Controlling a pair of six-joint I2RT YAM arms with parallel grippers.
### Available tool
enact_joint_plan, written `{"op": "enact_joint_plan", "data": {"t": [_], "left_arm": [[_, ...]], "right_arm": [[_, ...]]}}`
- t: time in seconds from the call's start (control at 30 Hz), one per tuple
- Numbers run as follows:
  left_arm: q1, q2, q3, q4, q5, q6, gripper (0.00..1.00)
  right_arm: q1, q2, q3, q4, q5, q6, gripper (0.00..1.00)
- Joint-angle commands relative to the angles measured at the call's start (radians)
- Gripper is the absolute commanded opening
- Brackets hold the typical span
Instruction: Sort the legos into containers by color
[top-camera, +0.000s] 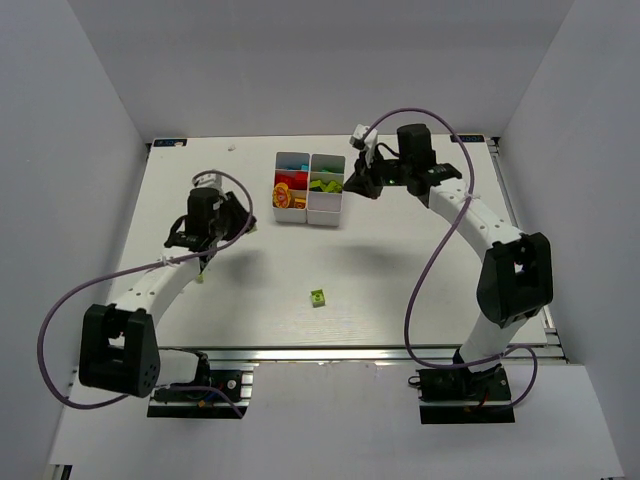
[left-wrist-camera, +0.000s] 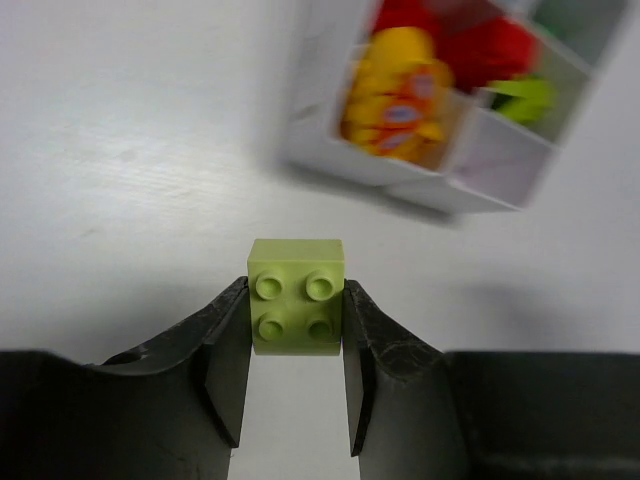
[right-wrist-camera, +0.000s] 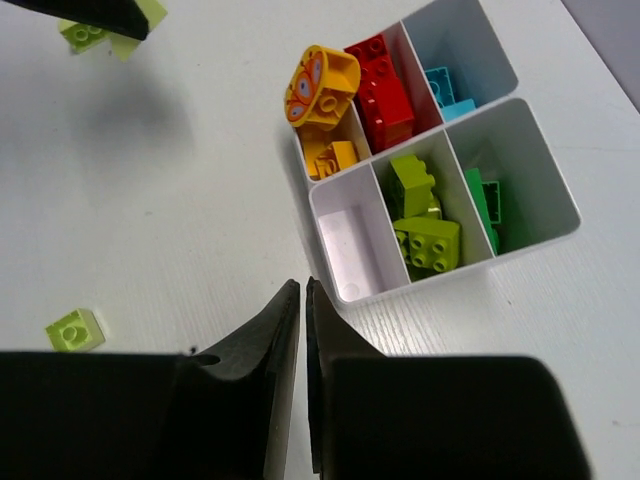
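The left gripper (left-wrist-camera: 295, 303) pinches a lime brick (left-wrist-camera: 296, 275) by two opposite sides, one dark finger flat against each, with the four studs facing the wrist camera. In the overhead view this gripper sits over the left part of the table (top-camera: 250, 295), well apart from the tray (top-camera: 309, 186). The right wrist view shows the held brick at its top left corner, with a soft shadow on the table surface beside it.

The right gripper (right-wrist-camera: 303, 300) has its fingers pressed almost together, only a thin slit between them and nothing in it. It hangs just beside the tray's near corner, above bare table.

The tray stands toward the far middle of the table. One of its columns holds a round yellow piece (right-wrist-camera: 322, 85) leaning on the rim over small yellow bricks (right-wrist-camera: 332, 155), then red bricks (right-wrist-camera: 385, 90), then light blue bricks (right-wrist-camera: 445, 88). In the other column, the compartment (right-wrist-camera: 350, 240) beside the yellow one has nothing in it, the middle one holds lime bricks (right-wrist-camera: 428, 230), and the last holds dark green bricks (right-wrist-camera: 487, 200).

A second lime brick (top-camera: 318, 297) lies loose, studs down, on the table near the front centre, between the two arms and well apart from the tray.
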Motion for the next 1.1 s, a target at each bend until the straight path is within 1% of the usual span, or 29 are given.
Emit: {"op": "enact_joint_plan", "data": {"t": [0.0, 0.07, 0.1, 0.13, 0.2, 0.23, 0.27, 0.3, 0.33, 0.37, 0.43, 0.47, 0.53, 0.57, 0.63, 0.67, 0.83, 0.97, 1.07], "left_arm": [[-0.076, -0.033, 0.034, 0.215, 0.202, 0.058, 0.14], [-0.108, 0.008, 0.068, 0.256, 0.249, 0.095, 0.16], [-0.136, 0.028, 0.098, 0.278, 0.311, 0.11, 0.16], [-0.15, 0.048, 0.115, 0.293, 0.342, 0.127, 0.16], [-0.191, 0.103, 0.147, 0.315, 0.391, 0.225, 0.17], [-0.202, 0.12, 0.182, 0.32, 0.442, 0.265, 0.17], [-0.214, 0.154, 0.201, 0.324, 0.476, 0.337, 0.18], [-0.219, 0.172, 0.222, 0.315, 0.5, 0.368, 0.2], [-0.223, 0.194, 0.282, 0.298, 0.519, 0.401, 0.21], [-0.233, 0.214, 0.316, 0.248, 0.534, 0.487, 0.22], [-0.245, 0.272, 0.408, 0.196, 0.548, 0.579, 0.25], [-0.253, 0.289, 0.43, 0.165, 0.554, 0.683, 0.25], [-0.257, 0.33, 0.456, 0.165, 0.562, 0.76, 0.31], [-0.259, 0.343, 0.473, 0.133, 0.566, 0.825, 0.33], [-0.259, 0.382, 0.488, 0.122, 0.568, 0.885, 0.38], [-0.259, 0.393, 0.497, 0.123, 0.565, 0.917, 0.38], [-0.262, 0.471, 0.532, 0.151, 0.557, 0.949, 0.38], [-0.265, 0.547, 0.575, 0.189, 0.553, 0.948, 0.38], [-0.269, 0.573, 0.586, 0.218, 0.531, 0.936, 0.39]], "right_arm": [[-0.025, -0.053, -0.018, 0.053, 0.003, 0.055, 0.12], [-0.033, -0.058, -0.028, 0.061, 0.008, 0.06, 0.12], [-0.034, -0.064, -0.032, 0.067, 0.009, 0.063, 0.12], [-0.037, -0.067, -0.035, 0.07, 0.009, 0.063, 0.12], [-0.039, -0.076, -0.046, 0.073, 0.012, 0.062, 0.15], [-0.043, -0.078, -0.049, 0.073, 0.011, 0.062, 0.15], [-0.043, -0.081, -0.057, 0.075, 0.011, 0.06, 0.15], [-0.045, -0.087, -0.061, 0.075, 0.009, 0.06, 0.15], [-0.049, -0.091, -0.064, 0.075, 0.008, 0.055, 0.16], [-0.054, -0.095, -0.069, 0.075, 0.006, 0.052, 0.16], [-0.06, -0.105, -0.086, 0.078, 0.006, 0.051, 0.16], [-0.063, -0.111, -0.091, 0.08, 0.005, 0.051, 0.16], [-0.069, -0.119, -0.104, 0.081, 0.006, 0.051, 0.16], [-0.072, -0.127, -0.109, 0.083, 0.006, 0.051, 0.16], [-0.079, -0.134, -0.121, 0.086, 0.008, 0.048, 0.16], [-0.082, -0.137, -0.123, 0.086, 0.006, 0.048, 0.17], [-0.095, -0.153, -0.137, 0.083, 0.006, 0.042, 0.17], [-0.099, -0.159, -0.143, 0.078, 0.002, 0.037, 0.18], [-0.1, -0.164, -0.147, 0.076, 0.0, 0.034, 0.18]]}}
